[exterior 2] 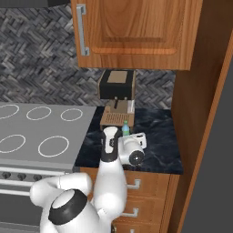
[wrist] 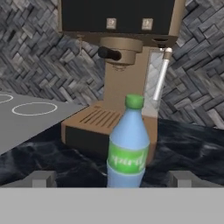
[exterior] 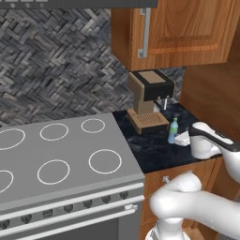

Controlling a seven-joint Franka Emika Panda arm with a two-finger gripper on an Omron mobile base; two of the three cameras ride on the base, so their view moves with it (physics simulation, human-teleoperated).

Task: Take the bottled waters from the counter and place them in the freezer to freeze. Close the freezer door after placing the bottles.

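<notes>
A bluish bottled water (wrist: 128, 148) with a green cap and green label stands upright on the black marbled counter (wrist: 192, 144), just in front of a brown coffee machine. In the hand view my gripper (wrist: 112, 178) is open, with its two fingertips (wrist: 42, 178) low on either side of the bottle and apart from it. The left base view shows the bottle (exterior: 173, 130) right beside my gripper (exterior: 182, 137), on the counter (exterior: 154, 150). In the right base view the green cap (exterior 2: 125, 124) peeks up behind the hand (exterior 2: 133, 148).
The brown and black coffee machine (exterior: 149, 101) stands close behind the bottle. A grey stovetop (exterior: 65, 154) with white rings lies to the left. A wooden wall cupboard (exterior 2: 136, 32) hangs overhead. A wooden side wall (exterior 2: 195, 113) and a grey panel (exterior 2: 214, 182) close the right.
</notes>
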